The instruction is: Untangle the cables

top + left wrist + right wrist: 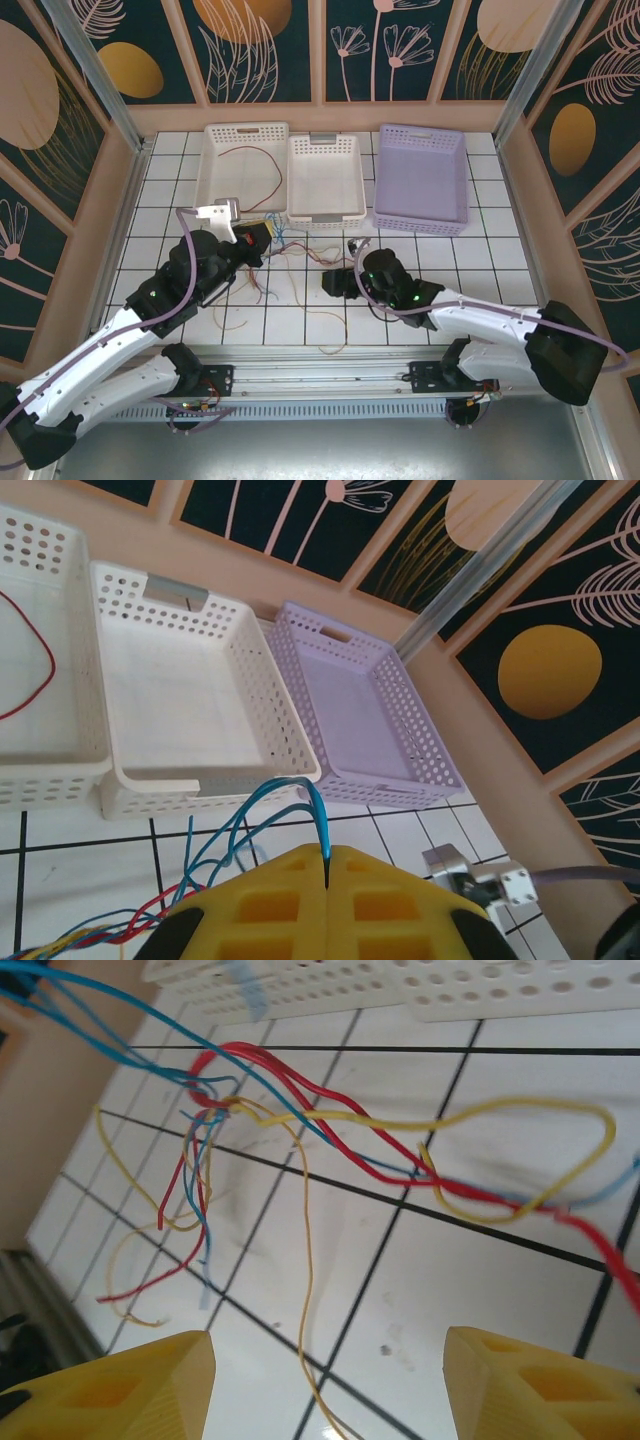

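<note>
The cables lie as a loose tangle of red, blue, yellow and thin orange wires on the tiled table, between the two arms. My left gripper is shut on a blue cable, which loops up out of its yellow fingers; from above it sits at the tangle's left edge. My right gripper stands open above the tiles with a thin orange cable running under the gap, touching neither finger. Red, yellow and blue strands cross just beyond it. From above it is right of the tangle.
Three baskets stand in a row at the back: a white one holding a single red cable, a white one in the middle, a purple one on the right. Wooden walls enclose the table.
</note>
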Robot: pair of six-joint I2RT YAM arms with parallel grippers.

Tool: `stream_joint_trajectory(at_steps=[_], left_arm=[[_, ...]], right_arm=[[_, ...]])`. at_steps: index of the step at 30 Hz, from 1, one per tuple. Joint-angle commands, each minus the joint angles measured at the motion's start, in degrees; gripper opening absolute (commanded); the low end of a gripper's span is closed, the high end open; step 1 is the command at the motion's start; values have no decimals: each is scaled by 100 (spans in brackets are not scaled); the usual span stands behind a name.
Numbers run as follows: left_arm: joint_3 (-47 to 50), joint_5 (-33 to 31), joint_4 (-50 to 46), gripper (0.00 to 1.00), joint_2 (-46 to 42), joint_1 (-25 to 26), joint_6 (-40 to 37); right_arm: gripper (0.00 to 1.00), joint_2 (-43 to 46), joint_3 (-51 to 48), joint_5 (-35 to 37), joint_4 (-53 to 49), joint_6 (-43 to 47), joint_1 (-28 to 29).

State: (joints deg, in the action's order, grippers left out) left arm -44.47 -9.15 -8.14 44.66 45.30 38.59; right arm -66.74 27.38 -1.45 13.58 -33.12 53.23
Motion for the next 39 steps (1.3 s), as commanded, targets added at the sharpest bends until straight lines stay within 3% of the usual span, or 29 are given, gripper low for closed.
stream_joint_trajectory(at_steps=[1,5,11,19,27,34,39], left_arm=[[-18,124,264,0,-101,-30,29],[-112,164,248,0,-73,-28,28],[-77,398,427,0,111,-23,103],[-157,516,467,0,125,-23,205],[-85,581,504,0,130,-23,247],[-57,607,607,0,182,-24,265],[-26,635,647,0,183,-27,281]], right_arm=[[62,-168,236,743,-8,-83,-23],[62,47,80,1163,-222,-218,-6],[64,253,-232,1317,273,-114,-54],[64,-411,-70,749,730,-202,-216],[64,-321,-523,260,1188,-356,-182],[60,-723,-567,-48,1264,-558,-155],[47,-948,-477,-69,1360,-583,-155]])
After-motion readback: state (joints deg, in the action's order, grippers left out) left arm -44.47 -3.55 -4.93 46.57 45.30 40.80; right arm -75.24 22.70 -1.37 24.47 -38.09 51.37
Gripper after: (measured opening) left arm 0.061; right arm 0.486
